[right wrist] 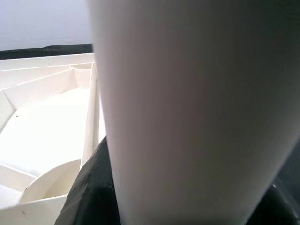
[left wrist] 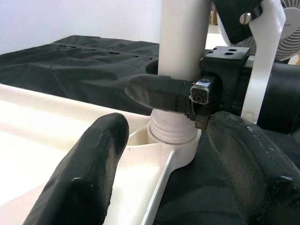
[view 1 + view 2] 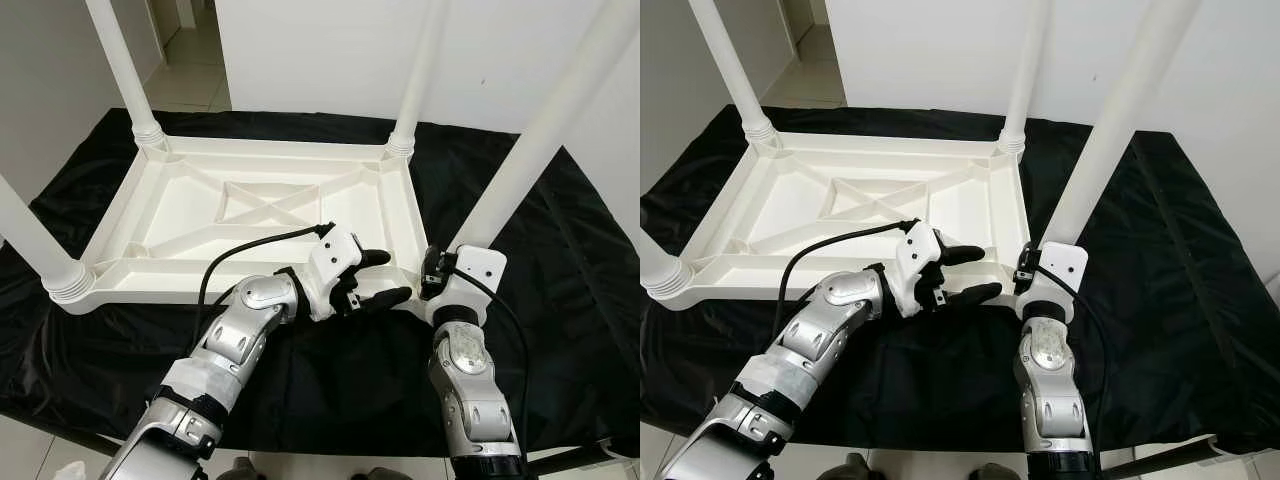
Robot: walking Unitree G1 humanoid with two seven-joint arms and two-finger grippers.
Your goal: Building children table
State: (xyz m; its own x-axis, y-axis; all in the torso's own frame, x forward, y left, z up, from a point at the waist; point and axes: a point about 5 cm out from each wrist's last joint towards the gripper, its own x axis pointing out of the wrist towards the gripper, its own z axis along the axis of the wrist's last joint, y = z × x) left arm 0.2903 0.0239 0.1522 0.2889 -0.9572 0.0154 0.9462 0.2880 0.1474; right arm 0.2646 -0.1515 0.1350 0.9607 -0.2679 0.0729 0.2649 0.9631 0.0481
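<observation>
No brand, label or writing can be read on any part; the white table top [image 3: 200, 215] lies upside down on a black cloth [image 3: 560, 260], ribbed underside up, its long axis running across the robot's front, slightly skewed so the left end sits nearer.

Left side: near-left leg [image 3: 30, 240] stands in its corner socket, leaning out of frame toward the upper left; far-left leg [image 3: 122, 65] rises from the far-left corner, upright and tapering upward.

Centre: left gripper [image 3: 378, 279] hovers over the near long rim of the table top, close to the near-right corner; its fingers [image 2: 96, 173] are spread wide with nothing between them; in the left wrist view they frame the base of a leg and its ribbed collar sitting in the corner socket.

Far-right leg [image 3: 420, 70] stands upright in the far-right corner.

Right side: near-right leg [image 3: 545, 125] rises from the near-right corner, tilted toward the upper right; right gripper [image 2: 187, 96] is at its base, one black finger wrapped across the front of the leg just above the collar, clamped on it; in the right wrist view the leg's white shaft passes directly in front of the camera, the table top's underside beside it.

All four legs point up, away from the cloth.
</observation>
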